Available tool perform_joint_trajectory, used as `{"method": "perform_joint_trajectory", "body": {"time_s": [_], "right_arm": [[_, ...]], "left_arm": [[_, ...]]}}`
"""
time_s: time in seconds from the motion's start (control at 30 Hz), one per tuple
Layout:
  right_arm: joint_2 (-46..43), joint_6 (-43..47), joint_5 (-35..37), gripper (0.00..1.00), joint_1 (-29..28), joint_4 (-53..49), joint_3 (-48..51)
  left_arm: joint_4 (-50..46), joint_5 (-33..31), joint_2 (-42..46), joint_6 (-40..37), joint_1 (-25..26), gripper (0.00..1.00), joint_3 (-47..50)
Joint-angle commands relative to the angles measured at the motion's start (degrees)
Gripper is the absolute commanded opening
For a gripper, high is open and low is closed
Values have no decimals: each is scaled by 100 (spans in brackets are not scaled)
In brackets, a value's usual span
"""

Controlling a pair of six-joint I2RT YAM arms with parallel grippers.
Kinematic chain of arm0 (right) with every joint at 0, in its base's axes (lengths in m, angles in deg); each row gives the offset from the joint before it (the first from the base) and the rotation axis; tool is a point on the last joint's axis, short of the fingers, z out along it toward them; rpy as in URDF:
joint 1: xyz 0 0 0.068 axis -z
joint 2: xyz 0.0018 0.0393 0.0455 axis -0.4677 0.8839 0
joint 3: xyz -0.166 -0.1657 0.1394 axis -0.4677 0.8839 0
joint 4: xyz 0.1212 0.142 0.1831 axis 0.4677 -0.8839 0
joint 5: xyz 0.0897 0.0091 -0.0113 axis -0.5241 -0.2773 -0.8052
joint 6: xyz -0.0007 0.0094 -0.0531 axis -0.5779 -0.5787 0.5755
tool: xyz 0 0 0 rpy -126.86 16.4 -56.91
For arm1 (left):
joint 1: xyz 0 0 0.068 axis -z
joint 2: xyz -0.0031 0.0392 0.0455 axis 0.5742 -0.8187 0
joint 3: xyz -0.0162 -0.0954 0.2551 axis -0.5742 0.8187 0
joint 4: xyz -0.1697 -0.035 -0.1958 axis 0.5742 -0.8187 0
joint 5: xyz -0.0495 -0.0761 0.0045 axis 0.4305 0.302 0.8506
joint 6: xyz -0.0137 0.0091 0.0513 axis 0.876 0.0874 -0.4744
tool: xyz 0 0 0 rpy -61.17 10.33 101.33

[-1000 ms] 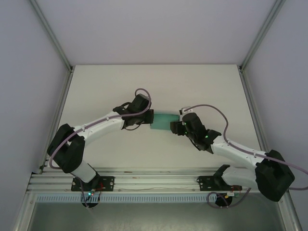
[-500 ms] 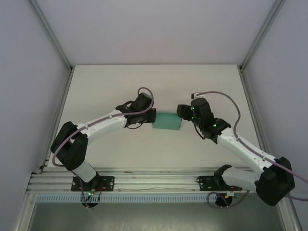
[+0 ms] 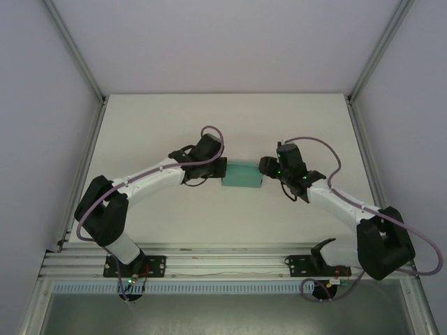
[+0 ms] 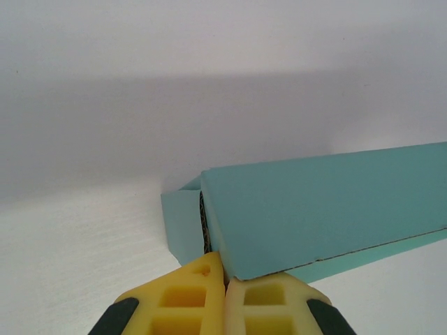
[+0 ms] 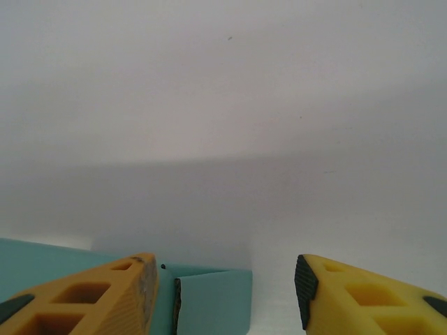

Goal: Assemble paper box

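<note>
Top view: one paper box (image 3: 242, 175) of thin teal card, rectangular with flat sides, lies mid desk (image 3: 154, 125) between my two claws. The left claw (image 3: 221, 172) touches its left end and the right claw (image 3: 264, 167) is at its right end.

Left wrist: the left claw (image 4: 225, 269) is pinched closed on a card edge at the box corner. The panels are smooth and matte, one flap (image 4: 180, 222) is folded beside them, and the inside is hidden.

Right wrist: the right claw (image 5: 227, 269) is spread wide and holds nothing. The box end sits low, beside its left finger (image 5: 91, 300).

White table (image 3: 160, 125), pale lavender walls (image 3: 42, 105), aluminium frame rails (image 3: 73, 43)
</note>
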Motion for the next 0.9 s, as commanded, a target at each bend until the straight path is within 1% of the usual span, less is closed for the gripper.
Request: {"method": "perform_joint_trajectory", "body": {"time_s": [0.0, 0.03, 0.1, 0.13, 0.17, 0.2, 0.3, 0.4, 0.47, 0.5, 0.57, 0.63, 0.67, 0.73, 0.77, 0.87], "right_arm": [[161, 86, 51, 54, -6, -100, 445], [212, 49, 41, 54, -5, -80, 515], [308, 71, -14, 54, -4, -92, 584], [362, 33, -13, 54, -7, -88, 624], [401, 16, 4, 54, -7, -57, 675], [441, 24, 2, 53, -8, 17, 737], [553, 41, 127, 51, -8, 127, 913], [611, 80, 125, 51, -14, 243, 1071], [653, 165, 107, 50, -32, 432, 1217], [668, 221, 127, 50, -40, 518, 1266], [690, 298, 199, 49, -64, 586, 1322], [663, 372, 268, 49, -86, 654, 1358], [656, 408, 256, 49, -84, 688, 1375], [634, 492, 264, 48, -101, 760, 1386], [641, 487, 289, 48, -107, 748, 1385], [701, 523, 261, 48, -117, 781, 1368]], "left_arm": [[-1096, 200, -312, -183, 89, 0, 65], [-1132, 227, -288, -223, 89, 0, 12], [-1187, 284, -213, -339, 87, 16, -90], [-1231, 307, -170, -417, 84, 28, -172], [-1289, 348, -138, -530, 83, 37, -232], [-1378, 347, -115, -613, 80, 42, -324], [-1694, 319, -91, -860, 46, 49, -634], [-1890, 342, -68, -959, -34, 57, -905], [-1954, 326, -47, -935, -93, 61, -1048], [-1981, 325, -33, -874, -150, 66, -1130], [-1863, 431, 13, -645, -336, 78, -1216], [-1587, 695, 22, -436, -573, 88, -1217], [-1417, 831, 6, -385, -678, 89, -1184], [-1101, 1072, -92, -263, -851, 94, -1145], [-1009, 1130, -156, -255, -890, 94, -1164], [-803, 1189, -355, -302, -935, 91, -1171]]}}
